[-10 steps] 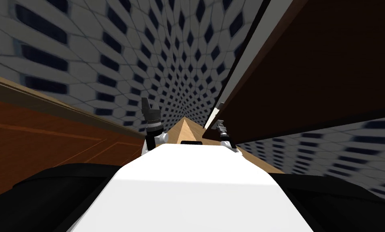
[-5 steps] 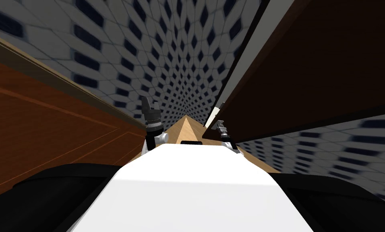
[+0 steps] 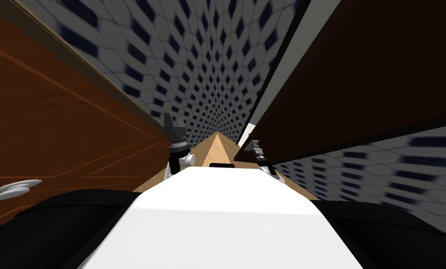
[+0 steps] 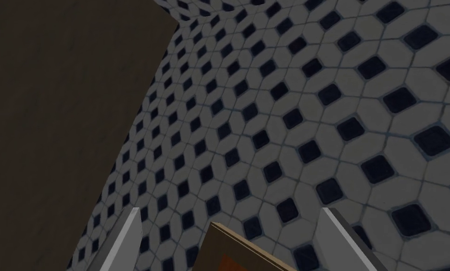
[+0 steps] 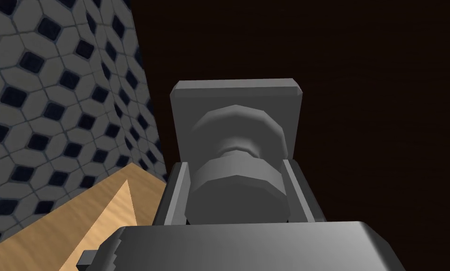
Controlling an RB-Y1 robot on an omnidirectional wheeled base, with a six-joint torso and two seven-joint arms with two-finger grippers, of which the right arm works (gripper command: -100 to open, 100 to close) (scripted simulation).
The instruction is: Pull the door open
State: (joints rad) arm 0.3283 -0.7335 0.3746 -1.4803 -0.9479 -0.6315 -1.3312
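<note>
The dark brown door point(image 3: 357, 79) fills the right of the head view, and my right gripper point(image 3: 253, 146) sits at its lower edge. In the right wrist view a grey round knob point(image 5: 238, 188) on a square grey plate point(image 5: 236, 96) stands out from the door face point(image 5: 360, 117). The right gripper point(image 5: 236, 164) is shut on the knob, one finger pressing each side. My left gripper point(image 3: 174, 122) is raised in front of the chest. It is open point(image 4: 231, 211), with nothing between its fingers.
A red-brown panelled door point(image 3: 54, 116) with a pale lever handle point(image 3: 12, 189) runs close along my left. Black-and-white tiled wall point(image 3: 208, 70) lies ahead, above a narrow strip of light wood floor point(image 3: 216, 145). A white frame strip point(image 3: 292, 60) borders the dark door.
My view has swung: the red-brown door at the left now takes up far more of the picture and its lever handle has come into sight. Both grippers keep their places.
</note>
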